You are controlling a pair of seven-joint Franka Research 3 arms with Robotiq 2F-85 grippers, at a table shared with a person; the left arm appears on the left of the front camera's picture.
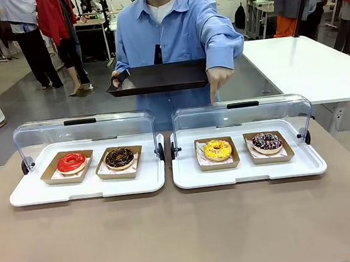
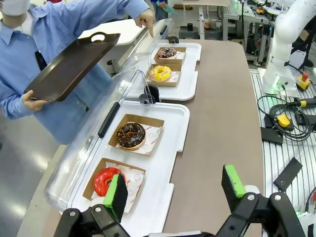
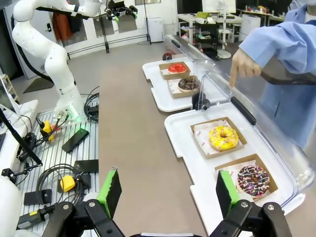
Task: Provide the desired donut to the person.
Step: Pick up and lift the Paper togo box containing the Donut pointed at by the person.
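Watching the front feed, I see the person standing beyond the far edge of the table, holding a dark serving tray level at chest height with one hand. Their other hand points an index finger straight down, its tip just above the raised clear lid of the right white tray.

That tray sits toward the table's far right corner. In it, the yellow donut lies in its own cardboard boat on the side nearer the table's middle, directly below the pointing finger. A sprinkled chocolate donut lies in a second boat just beside it, toward the right edge.

The left white tray sits toward the far left corner, its lid also up. It carries a red-glazed donut on the outer side and a chocolate donut on the inner side.

On my left wrist feed the left fingers stand wide apart, holding nothing, above the near rim of the left tray. On the right wrist feed the right fingers are likewise spread and empty, over bare table beside the right tray.
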